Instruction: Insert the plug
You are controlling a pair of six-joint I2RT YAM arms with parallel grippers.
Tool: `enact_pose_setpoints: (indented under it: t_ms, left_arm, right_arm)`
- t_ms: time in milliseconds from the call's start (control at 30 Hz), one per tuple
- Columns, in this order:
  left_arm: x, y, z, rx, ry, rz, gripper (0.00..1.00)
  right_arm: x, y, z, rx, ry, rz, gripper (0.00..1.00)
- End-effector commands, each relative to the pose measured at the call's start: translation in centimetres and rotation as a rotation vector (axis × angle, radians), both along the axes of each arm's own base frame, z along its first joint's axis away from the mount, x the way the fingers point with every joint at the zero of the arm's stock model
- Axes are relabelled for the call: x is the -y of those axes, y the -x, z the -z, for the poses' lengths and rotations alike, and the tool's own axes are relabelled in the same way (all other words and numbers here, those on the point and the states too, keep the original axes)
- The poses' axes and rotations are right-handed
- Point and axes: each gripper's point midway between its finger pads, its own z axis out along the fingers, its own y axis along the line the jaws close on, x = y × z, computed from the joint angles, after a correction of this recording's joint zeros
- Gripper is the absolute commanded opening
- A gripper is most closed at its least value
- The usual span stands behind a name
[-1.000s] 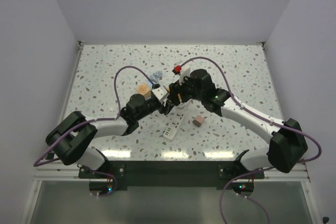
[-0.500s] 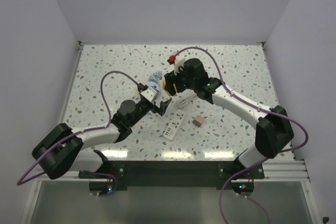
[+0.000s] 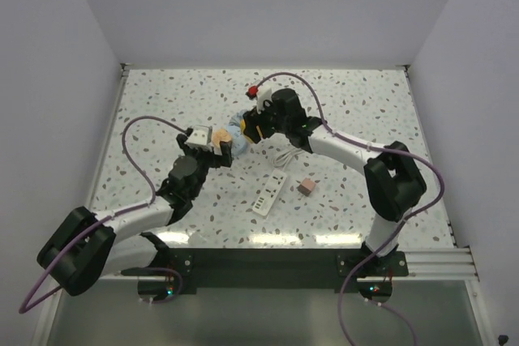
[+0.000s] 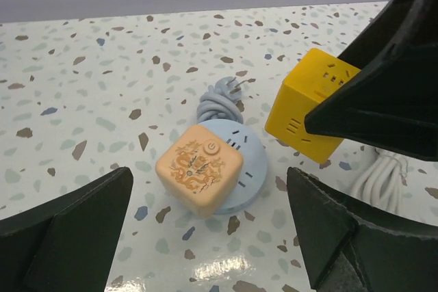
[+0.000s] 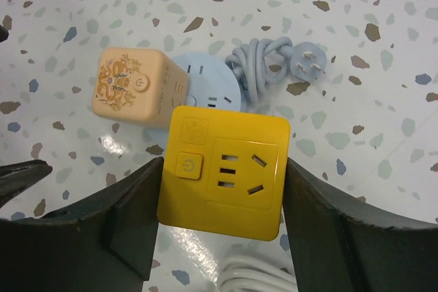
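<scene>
Right tool point(image 5: 222, 169) is gripping the yellow socket cube point(image 5: 226, 186) while I am holding my left tool point(image 4: 209, 189) wide open, peach cube point(image 4: 198, 169) sitting just ahead.

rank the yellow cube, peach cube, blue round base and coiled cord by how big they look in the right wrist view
1. yellow cube, largest, though nearest the camera
2. peach cube
3. blue round base and coiled cord: too close to call, the cubes hide much of the base
</scene>
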Motion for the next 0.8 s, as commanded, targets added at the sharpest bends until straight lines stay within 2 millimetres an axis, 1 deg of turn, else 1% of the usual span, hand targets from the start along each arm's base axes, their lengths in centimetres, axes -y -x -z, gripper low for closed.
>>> enact_pose_setpoints:
  t_ms: [0,33,67,100,133,200,233,300,333,367,533,600,633,733,767]
  left_arm:
    - [-1.4,-0.8,1.1,-0.038,0.046,-0.078,1.0]
    - [-1.9,-1.3,1.9,-0.059,0.032,-0.097,1.0]
    - [-2.1,-1.6,2.2,-0.068,0.034,-0.109,1.0]
    - [-2.1,-2.0,2.2,-0.07,0.039,-0.112,1.0]
    - [-2.5,-2.3,3.1,-0.09,0.033,-0.121,1.0]
    - [-2.3,-2.9,3.0,-0.083,0.055,-0.11,1.0]
    - [-2.6,-3.2,3.7,-0.098,0.049,-0.115,1.0]
    - [-2.6,-3.7,3.6,-0.095,0.061,-0.117,1.0]
    - [-3.0,-4.0,4.0,-0.102,0.063,-0.124,1.0]
    - [-2.7,-4.2,3.7,-0.091,0.077,-0.11,1.0]
    - [-2.7,-5.1,3.8,-0.091,0.082,-0.098,1.0]
    - [-2.5,-5.3,3.7,-0.085,0.091,-0.087,1.0]
    - [-2.7,-5.4,3.8,-0.086,0.091,-0.087,1.0]
    - [-2.7,-5.7,3.7,-0.086,0.091,-0.084,1.0]
    - [-2.6,-5.7,3.9,-0.089,0.088,-0.076,1.0]
  right_arm:
    - [-2.7,-2.2,-4.8,0.16,-0.094,-0.071,0.0]
    - [-2.8,-2.3,-4.6,0.163,-0.092,-0.083,0.0]
    - [-3.1,-2.5,-4.6,0.168,-0.094,-0.092,0.0]
    - [-3.3,-2.6,-4.1,0.163,-0.091,-0.097,0.0]
    - [-3.5,-2.7,-4.2,0.177,-0.098,-0.103,0.0]
    - [-3.9,-2.5,-4.0,0.179,-0.106,-0.129,0.0]
    - [-4.1,-2.6,-4.0,0.186,-0.107,-0.138,0.0]
    - [-4.3,-2.8,-3.6,0.187,-0.104,-0.145,0.0]
    - [-4.4,-3.0,-3.2,0.182,-0.098,-0.144,0.0]
    - [-4.5,-3.2,-3.2,0.183,-0.097,-0.144,0.0]
    - [-5.1,-3.6,-2.9,0.186,-0.11,-0.151,0.0]
    - [-5.4,-3.8,-2.4,0.179,-0.107,-0.157,0.0]
    - [-5.5,-4.0,-2.6,0.181,-0.109,-0.159,0.0]
    - [-5.9,-4.1,-1.8,0.168,-0.106,-0.165,0.0]
    - [-5.9,-4.3,-1.9,0.17,-0.108,-0.163,0.0]
